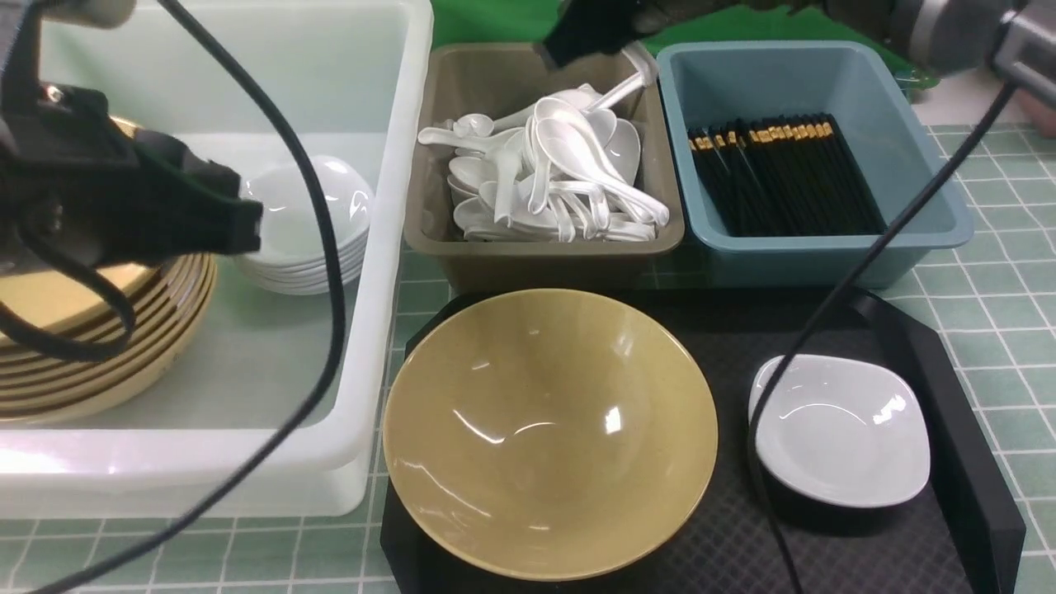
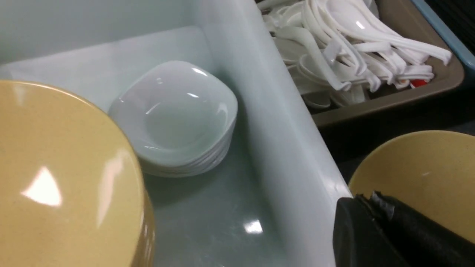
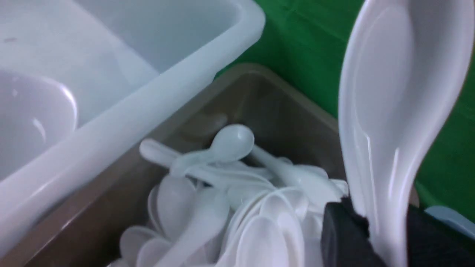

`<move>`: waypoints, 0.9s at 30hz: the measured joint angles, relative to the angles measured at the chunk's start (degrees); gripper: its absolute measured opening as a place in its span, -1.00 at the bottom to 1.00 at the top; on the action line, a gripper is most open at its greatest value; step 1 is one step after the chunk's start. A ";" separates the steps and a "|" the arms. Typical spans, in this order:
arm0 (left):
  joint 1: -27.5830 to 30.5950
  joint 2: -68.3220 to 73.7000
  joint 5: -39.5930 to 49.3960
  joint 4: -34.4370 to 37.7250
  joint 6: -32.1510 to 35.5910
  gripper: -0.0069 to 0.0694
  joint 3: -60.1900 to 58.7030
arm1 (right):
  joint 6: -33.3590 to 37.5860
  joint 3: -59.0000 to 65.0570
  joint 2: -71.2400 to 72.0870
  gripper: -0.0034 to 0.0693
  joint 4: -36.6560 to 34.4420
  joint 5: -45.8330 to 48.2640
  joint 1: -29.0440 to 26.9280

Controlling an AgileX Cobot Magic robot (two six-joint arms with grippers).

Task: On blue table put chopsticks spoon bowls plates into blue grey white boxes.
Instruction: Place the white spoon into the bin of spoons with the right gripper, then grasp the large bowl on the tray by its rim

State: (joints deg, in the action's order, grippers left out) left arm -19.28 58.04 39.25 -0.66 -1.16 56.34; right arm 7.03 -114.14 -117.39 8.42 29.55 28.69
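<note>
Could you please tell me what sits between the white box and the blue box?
The grey box, heaped with white spoons, sits between them, as the front view shows.

blk tray | front ctr-right, lying flat | grn backdrop | far top ctr

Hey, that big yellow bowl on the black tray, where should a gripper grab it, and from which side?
Probably the rim of the yellow bowl, from above, one finger inside, one outside. It sits upright and open, its flared wall too broad to span. The left edge, beside the white box, seems handiest for the left gripper.
</note>
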 joint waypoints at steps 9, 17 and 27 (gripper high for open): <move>0.00 0.00 2.15 2.68 3.32 -0.81 -2.23 | -3.87 -0.45 -4.07 0.60 -0.18 -5.41 -0.37; 0.05 9.39 13.06 7.23 10.90 -0.81 9.37 | -2.47 -9.22 3.95 0.82 -0.18 16.59 -0.43; -3.66 28.97 22.69 15.22 25.38 -0.75 28.58 | 5.25 -8.75 13.03 0.17 -0.30 41.93 -0.47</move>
State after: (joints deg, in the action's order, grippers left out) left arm -22.94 87.01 61.94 14.56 24.21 84.93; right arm 12.29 -122.89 -104.36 8.13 71.48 28.23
